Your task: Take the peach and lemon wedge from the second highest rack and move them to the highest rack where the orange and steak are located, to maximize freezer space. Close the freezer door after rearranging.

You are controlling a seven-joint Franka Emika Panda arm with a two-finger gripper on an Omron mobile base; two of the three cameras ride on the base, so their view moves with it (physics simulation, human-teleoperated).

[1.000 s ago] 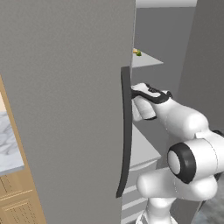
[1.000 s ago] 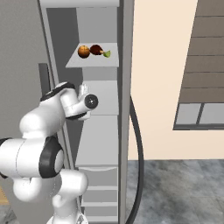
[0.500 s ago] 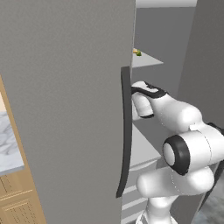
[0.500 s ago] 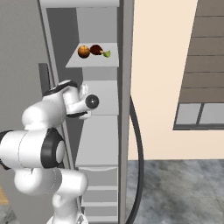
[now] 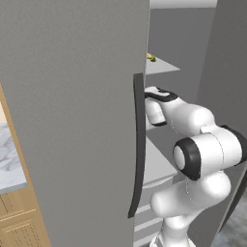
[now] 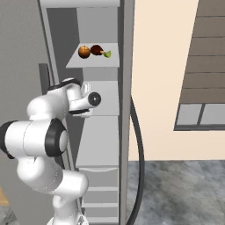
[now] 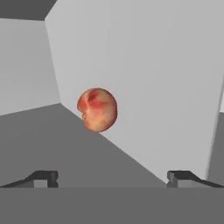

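Jaws are spread wide, nothing held; peach (image 7: 97, 110) sits ahead on the rack near the side wall. Risk: round fruit is nudged and rolled off by a finger.

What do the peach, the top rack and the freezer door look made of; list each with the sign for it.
Peach: soft fruit flesh with matte red-yellow mottled skin and a crease, though rendered.
Highest rack: thin pale grey plate, likely plastic or painted metal; flat, no gloss.
Freezer door: smooth mid-grey panel, probably painted metal; its curved handle looks like darker plastic or coated metal.
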